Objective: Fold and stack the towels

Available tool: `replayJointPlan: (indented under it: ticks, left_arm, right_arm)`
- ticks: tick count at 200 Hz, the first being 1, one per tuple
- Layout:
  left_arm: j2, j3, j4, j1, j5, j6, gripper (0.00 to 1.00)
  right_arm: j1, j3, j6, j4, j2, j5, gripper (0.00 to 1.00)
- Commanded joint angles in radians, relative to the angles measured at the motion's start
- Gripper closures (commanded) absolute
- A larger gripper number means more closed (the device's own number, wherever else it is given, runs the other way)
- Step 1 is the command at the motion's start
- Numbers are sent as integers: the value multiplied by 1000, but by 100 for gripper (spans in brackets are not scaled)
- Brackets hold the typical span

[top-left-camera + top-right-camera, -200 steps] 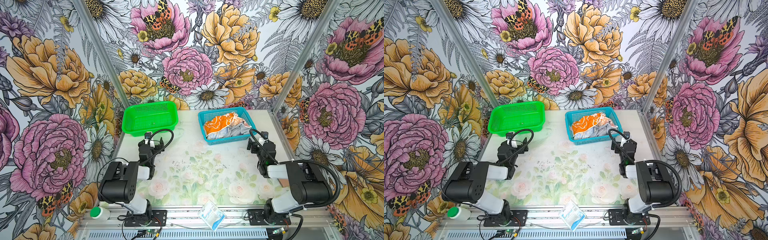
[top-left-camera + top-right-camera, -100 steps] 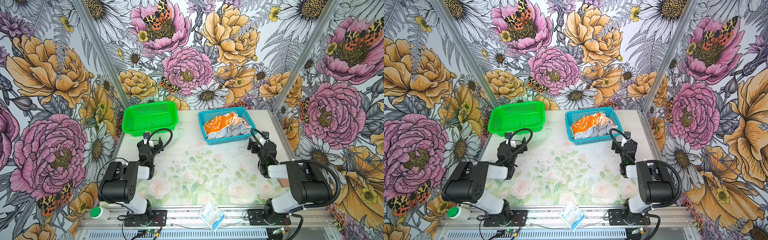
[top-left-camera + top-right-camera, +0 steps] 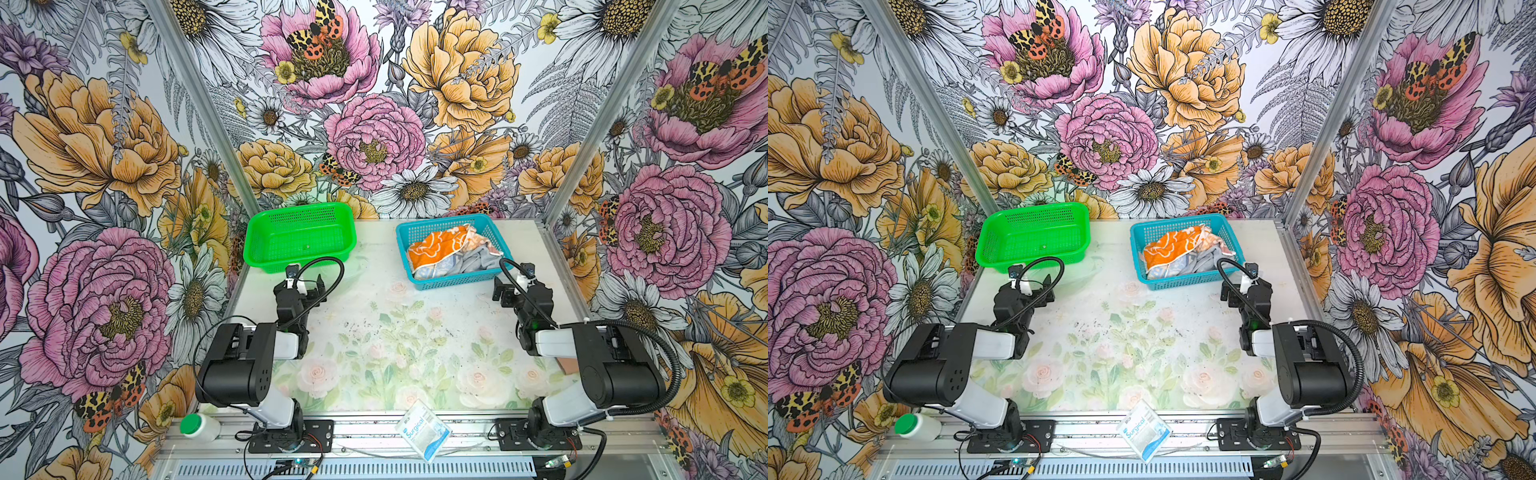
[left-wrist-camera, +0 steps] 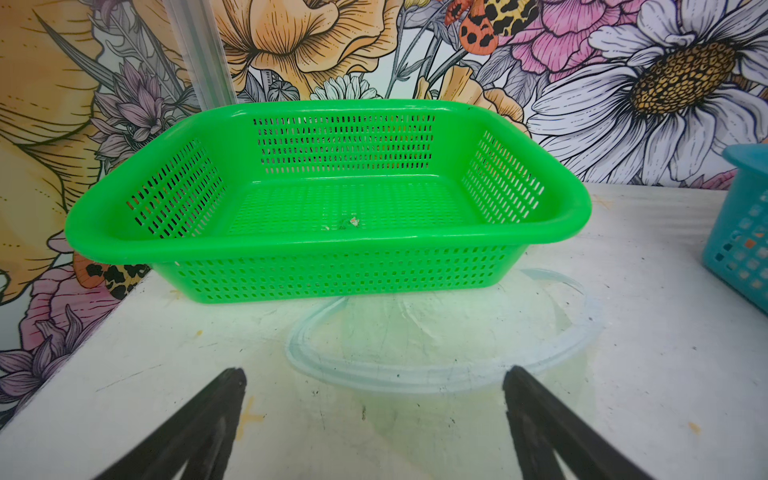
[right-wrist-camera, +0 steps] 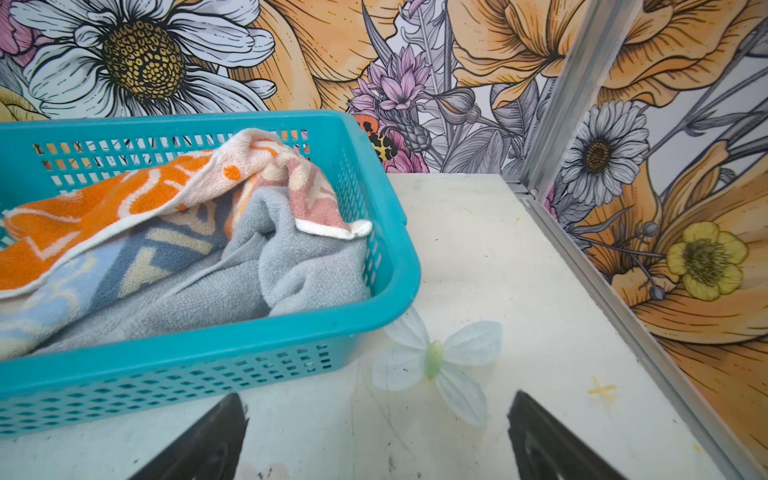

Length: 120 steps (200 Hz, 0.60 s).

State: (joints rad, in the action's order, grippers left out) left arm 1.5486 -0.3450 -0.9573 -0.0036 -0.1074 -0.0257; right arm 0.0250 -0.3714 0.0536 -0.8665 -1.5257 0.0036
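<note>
Right wrist view is showing unfolded towels (image 5: 166, 257) filling the basket (image 5: 208, 345), so right gripper (image 5: 378, 399) and left gripper (image 4: 374, 372) are hovering spread, empty.

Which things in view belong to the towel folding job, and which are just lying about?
Job: orange towel, blue-lettered towel, grey towel, blue basket holding them.
Lying about: Surgical packet, capped bottle, perhaps green basket.

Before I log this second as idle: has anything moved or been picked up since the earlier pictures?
Nothing visibly changed: the left tool and right tool stay open and empty, and the towels still lie bunched in the blue basket.
</note>
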Motion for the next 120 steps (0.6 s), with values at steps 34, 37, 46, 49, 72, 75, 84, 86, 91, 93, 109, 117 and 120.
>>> replayJointPlan:
  ticks: [34, 37, 46, 49, 72, 75, 84, 86, 91, 93, 109, 117, 120]
  left_arm:
    - [-401, -40, 322, -274, -324, -109, 1]
    - [-418, -64, 371, -291, -335, -95, 1]
    - [-455, -134, 517, -330, -330, -44, 1]
    - [-462, -161, 563, -343, -316, -29, 1]
    - [-425, -400, 903, -422, -155, 46, 1]
    - [-408, -439, 950, -432, -128, 53, 1]
    - [-343, -565, 1088, -463, -42, 73, 1]
    - [-328, -587, 1116, -472, -29, 75, 1]
    - [-288, -662, 1183, -498, 0, 75, 1]
    - [-272, -690, 1211, -508, 12, 73, 1]
    - [-156, -896, 1400, -597, 62, 24, 1]
    - [-113, -982, 1469, -640, 49, -10, 1]
    - [-100, -1009, 1489, -650, 47, -20, 1]
  right_arm:
    - [-13, 132, 42, 41, 368, 55, 3]
    - [-13, 130, 61, 82, 403, 74, 3]
    - [-13, 107, 104, 239, 509, 100, 5]
    - [-13, 94, 117, 297, 536, 106, 5]
    - [-13, -46, 210, 677, 646, 175, 8]
    - [-13, -66, 215, 718, 646, 177, 8]
    - [-13, -137, 227, 828, 621, 177, 9]
    - [-13, -160, 229, 855, 614, 175, 9]
    - [-13, -199, 228, 905, 588, 171, 10]
    - [-13, -219, 227, 924, 578, 166, 10]
    - [-14, -338, 245, 1010, 479, 78, 12]
    - [-16, -396, 262, 1034, 428, 15, 12]
    - [-17, -414, 269, 1040, 405, -6, 12]
